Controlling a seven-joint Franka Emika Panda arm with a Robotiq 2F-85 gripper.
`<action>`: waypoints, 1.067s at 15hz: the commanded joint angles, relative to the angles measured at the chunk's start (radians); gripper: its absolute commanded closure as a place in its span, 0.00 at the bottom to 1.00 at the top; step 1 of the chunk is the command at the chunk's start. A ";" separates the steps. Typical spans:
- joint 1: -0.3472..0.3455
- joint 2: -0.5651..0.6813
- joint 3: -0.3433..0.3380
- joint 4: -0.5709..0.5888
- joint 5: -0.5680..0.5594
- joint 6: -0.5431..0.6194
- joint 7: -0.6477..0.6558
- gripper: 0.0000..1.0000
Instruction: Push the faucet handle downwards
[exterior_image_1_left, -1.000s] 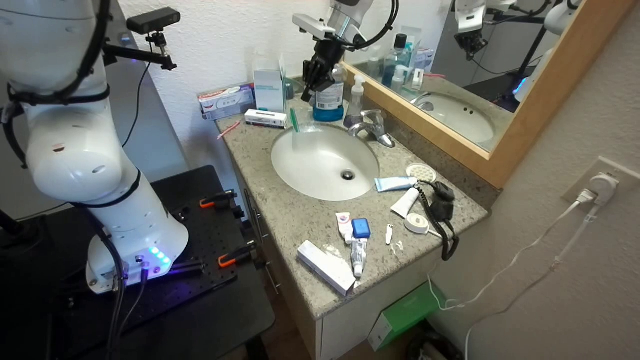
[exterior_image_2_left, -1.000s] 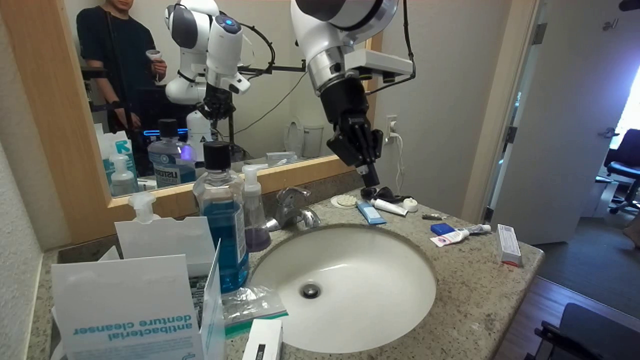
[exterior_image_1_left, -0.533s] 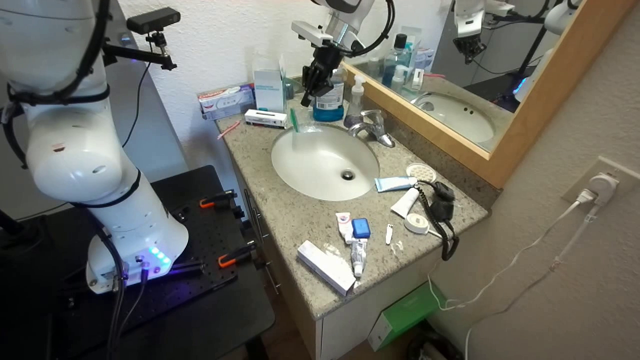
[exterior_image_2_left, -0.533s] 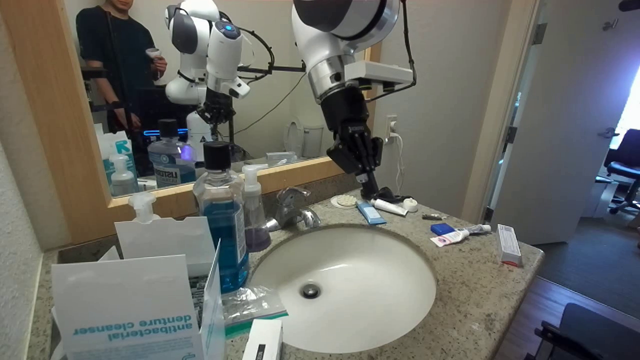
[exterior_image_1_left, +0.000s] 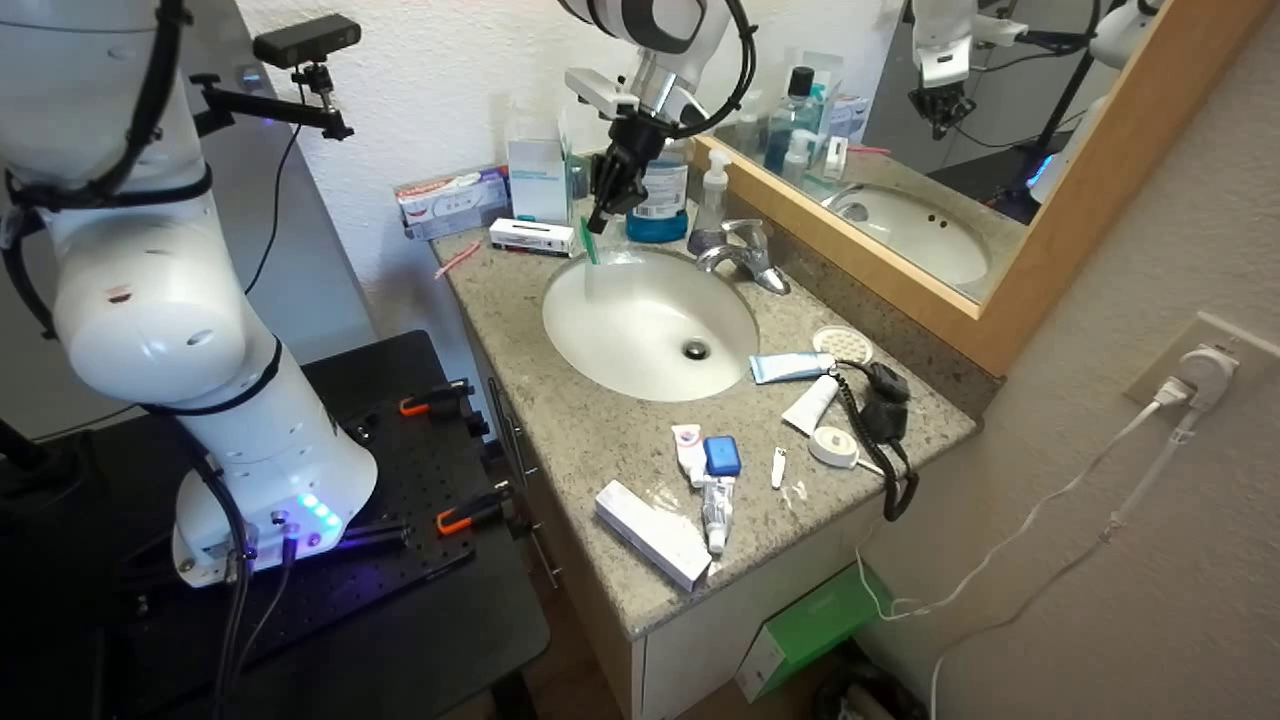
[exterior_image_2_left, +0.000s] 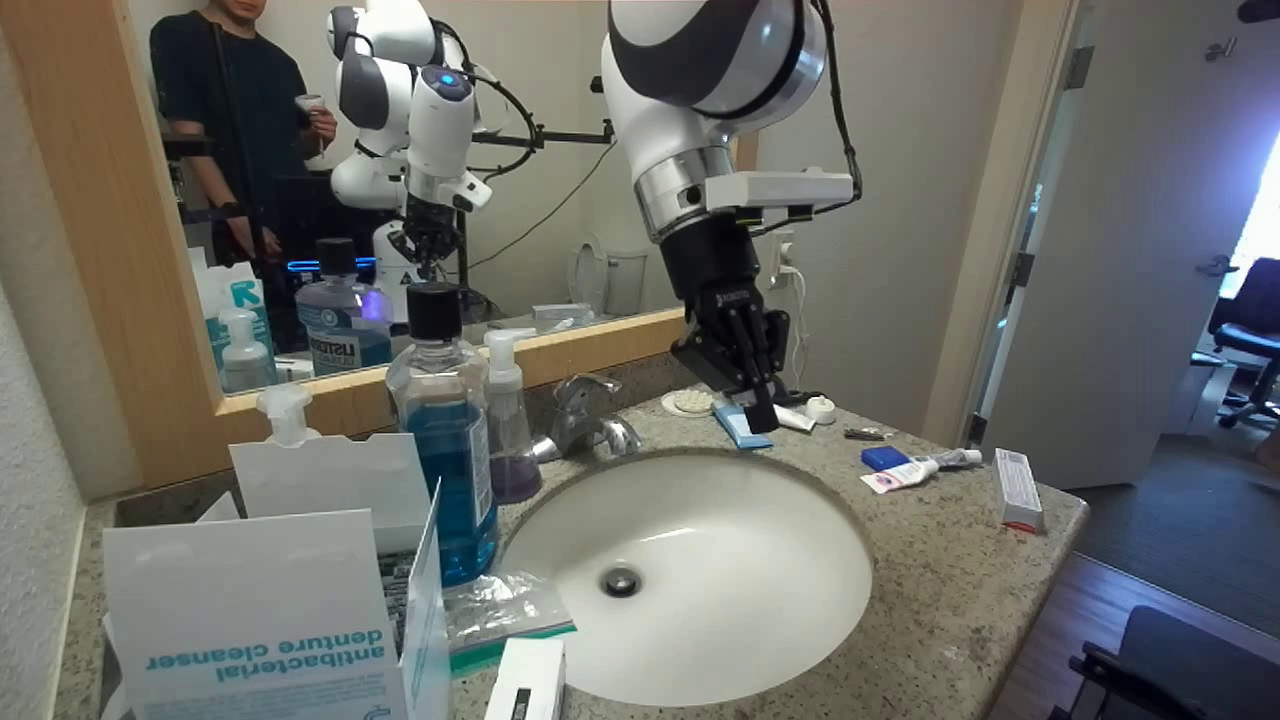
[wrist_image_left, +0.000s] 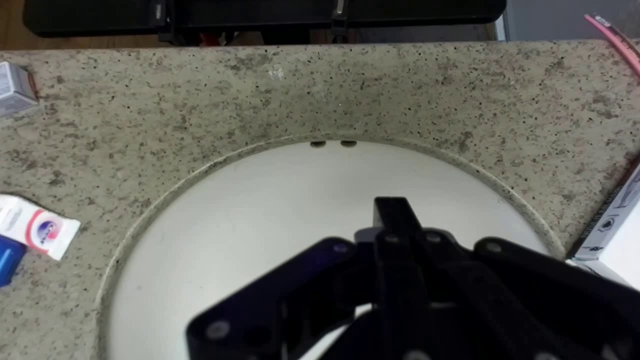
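The fingers (exterior_image_2_left: 760, 412) are together, nothing seen between them, over the basin (wrist_image_left: 225, 215). In both exterior views they have just come lower but drifted sideways from the faucet (exterior_image_2_left: 572, 425). The faucet handle (exterior_image_2_left: 585, 387) is off to their side, towards the mirror frame (exterior_image_1_left: 850, 246), well apart from them and looking unmoved; so the push seems undone, and the next move likely calls for crossing to just above the handle, then pressing. The wrist view, aimed past the fingers, misses it. Farther out from the fingers, a soap dispenser (exterior_image_2_left: 508, 425) stands just beside the faucet, with a tall bottle of blue liquid (exterior_image_2_left: 450, 480) near that; a sideways sweep could knock either.
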 joint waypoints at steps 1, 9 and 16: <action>0.011 -0.083 0.007 -0.108 -0.022 0.076 0.036 1.00; 0.042 -0.169 0.033 -0.252 -0.171 0.209 0.026 1.00; 0.039 -0.218 0.052 -0.335 -0.214 0.339 0.000 1.00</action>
